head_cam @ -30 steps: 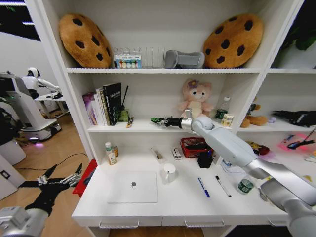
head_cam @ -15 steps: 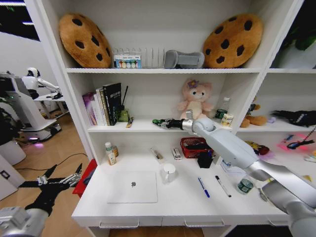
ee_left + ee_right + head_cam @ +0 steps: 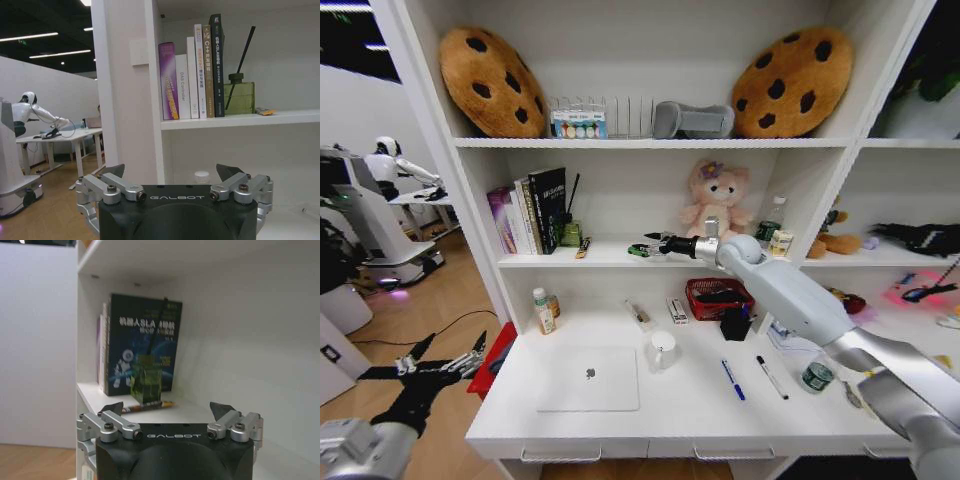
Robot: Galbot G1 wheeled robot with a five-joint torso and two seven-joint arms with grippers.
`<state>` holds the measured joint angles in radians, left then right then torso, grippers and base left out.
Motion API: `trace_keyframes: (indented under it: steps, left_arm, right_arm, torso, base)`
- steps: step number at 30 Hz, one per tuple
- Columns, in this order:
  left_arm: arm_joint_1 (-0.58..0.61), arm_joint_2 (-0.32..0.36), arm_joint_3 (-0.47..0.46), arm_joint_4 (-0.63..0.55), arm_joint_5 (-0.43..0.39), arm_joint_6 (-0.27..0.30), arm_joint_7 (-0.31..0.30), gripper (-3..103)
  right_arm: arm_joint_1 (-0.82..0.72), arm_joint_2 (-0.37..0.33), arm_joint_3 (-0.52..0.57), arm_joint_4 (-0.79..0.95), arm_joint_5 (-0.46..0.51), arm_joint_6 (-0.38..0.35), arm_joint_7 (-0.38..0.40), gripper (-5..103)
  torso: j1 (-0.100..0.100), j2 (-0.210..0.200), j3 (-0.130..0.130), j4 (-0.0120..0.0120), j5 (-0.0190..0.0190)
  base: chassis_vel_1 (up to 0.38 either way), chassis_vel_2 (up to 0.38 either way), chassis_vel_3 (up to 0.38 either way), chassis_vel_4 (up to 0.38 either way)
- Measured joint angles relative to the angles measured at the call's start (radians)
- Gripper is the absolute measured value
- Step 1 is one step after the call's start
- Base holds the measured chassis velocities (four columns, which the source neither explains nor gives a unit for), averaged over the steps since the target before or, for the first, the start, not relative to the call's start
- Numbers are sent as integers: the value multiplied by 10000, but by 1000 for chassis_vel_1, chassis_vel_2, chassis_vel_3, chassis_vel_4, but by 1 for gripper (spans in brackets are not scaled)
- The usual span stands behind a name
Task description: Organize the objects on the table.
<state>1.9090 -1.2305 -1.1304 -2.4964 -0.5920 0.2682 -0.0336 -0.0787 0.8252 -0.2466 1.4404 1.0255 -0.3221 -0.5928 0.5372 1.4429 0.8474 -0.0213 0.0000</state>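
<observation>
The right gripper (image 3: 654, 240) reaches over the middle shelf (image 3: 610, 260) with its jaws apart and nothing between them. The tiny green toy car (image 3: 638, 250) sits on that shelf just beside the jaw tips. In the right wrist view the gripper body reads "GALBOT", and beyond it stand a green glass bottle (image 3: 146, 385) with a dark stick, a pencil (image 3: 147, 405) lying at its foot, and a black book (image 3: 142, 347) with white Chinese characters and "SLA" on its cover.

The left gripper (image 3: 445, 366) hangs low off the counter's left end, jaws apart and empty, also marked "GALBOT" in its wrist view.

On the white counter (image 3: 680, 410) lie the closed silver laptop (image 3: 590, 378), a white mug (image 3: 662, 349), a blue pen (image 3: 733, 380) and a black pen (image 3: 771, 377) side by side, and a green-lidded jar (image 3: 817, 376) near the right arm.
</observation>
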Motion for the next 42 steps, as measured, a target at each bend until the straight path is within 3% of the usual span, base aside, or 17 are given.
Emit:
trace_keyframes:
  steps: [5, 7, 8, 10, 12, 15, 18, 21, 22, 26, 27, 28, 29, 31, 33, 36, 42]
  left_arm:
    - [0, 0, 0, 0, 0, 0, 1, 100]
    - [0, 1, 0, 1, 0, 1, -2, 100]
    - [0, 1, 0, 1, 0, 1, -2, 100]
    - [0, 0, 0, 0, 0, 1, 1, 100]
    - [0, 0, 0, 1, 0, 1, -1, 100]
    - [0, 0, 0, 0, 0, 1, 0, 100]
    - [0, 0, 0, 1, 0, 1, -4, 100]
    - [0, 0, 0, -1, 0, 1, 0, 100]
    - [0, 0, 0, -1, 0, 1, 0, 100]
    - [0, 1, 0, -1, -1, 1, 2, 100]
    - [0, 1, 0, -1, -1, 1, 2, 100]
    - [0, -1, 0, 0, 0, 1, 0, 100]
    - [0, -1, 0, 0, 0, 1, 0, 100]
    - [0, 0, 0, 0, 0, 1, 0, 100]
    - [0, 0, 0, 0, 0, 0, -2, 100]
    - [0, 0, 0, 0, 0, 0, -2, 100]
    - [0, 0, 0, 0, 0, 0, -1, 100]
  right_arm:
    - [-1283, -1044, 1505, 1709, -179, 575, 1586, 100]
    - [-3169, -2029, 3067, 3343, -496, 1436, 3433, 100]
    - [-3169, -2029, 3067, 3343, -496, 1436, 3433, 100]
    - [-5530, -2799, 5250, 4857, -921, 1959, 4842, 100]
    - [-6571, -2855, 6225, 5405, -1135, 2058, 5281, 100]
    - [-9268, -2497, 8661, 6624, -1644, 2197, 6534, 100]
    - [-11044, -2010, 10192, 7217, -1949, 2227, 6749, 100]
    - [-15014, -33, 12644, 8075, -3304, 2889, 6238, 100]
    - [-15014, -33, 12644, 8075, -3304, 2889, 6238, 100]
    - [-17546, 2081, 13418, 8312, -4542, 4202, 5032, 100]
    - [-17546, 2081, 13418, 8312, -4542, 4202, 5032, 100]
    - [-17924, 3053, 13232, 8293, -5054, 4633, 4772, 100]
    - [-17924, 3053, 13232, 8293, -5054, 4633, 4772, 100]
    - [-18516, 4649, 12408, 8332, -6108, 5030, 4690, 100]
    - [-18696, 5302, 11806, 8350, -6873, 5117, 4828, 100]
    - [-18760, 5656, 11278, 8315, -7200, 4993, 4925, 100]
    - [-18367, 5406, 10895, 8098, -6446, 4291, 4978, 100]
  torso:
    - [0, 0, 0, -4, 2]
    - [-1, 1, -1, -8, 4]
    - [-1, 1, -1, -8, 4]
    - [0, 1, -3, -15, 2]
    - [-3, 3, -3, -12, -4]
    - [-2, 2, -2, 3, 8]
    - [-2, 2, -2, 8, -6]
    - [-3, 1, -2, -13, 12]
    - [-3, 1, -2, -13, 12]
    - [-4, 3, -3, -5, -4]
    - [-4, 3, -3, -5, -4]
    - [-3, 3, -3, 2, -7]
    - [-3, 3, -3, 2, -7]
    - [-2, 2, -1, -10, 0]
    - [-1, 1, -1, -6, -4]
    - [-1, 2, -1, -1, -3]
    - [1, -1, 0, -2, -1]
  base:
    - [0, 0, 0, 0]
    - [0, 0, 0, 0]
    - [0, 0, 0, 0]
    - [0, 0, 0, 0]
    - [0, 0, 0, 0]
    - [0, 0, 0, 0]
    - [0, 0, 0, 0]
    - [0, 0, 0, 0]
    - [0, 0, 0, 0]
    - [0, 0, 0, 0]
    - [0, 0, 0, 0]
    - [0, 0, 0, 0]
    - [0, 0, 0, 0]
    - [0, 0, 0, 0]
    - [0, 0, 0, 0]
    - [0, 0, 0, 0]
    - [0, 0, 0, 0]
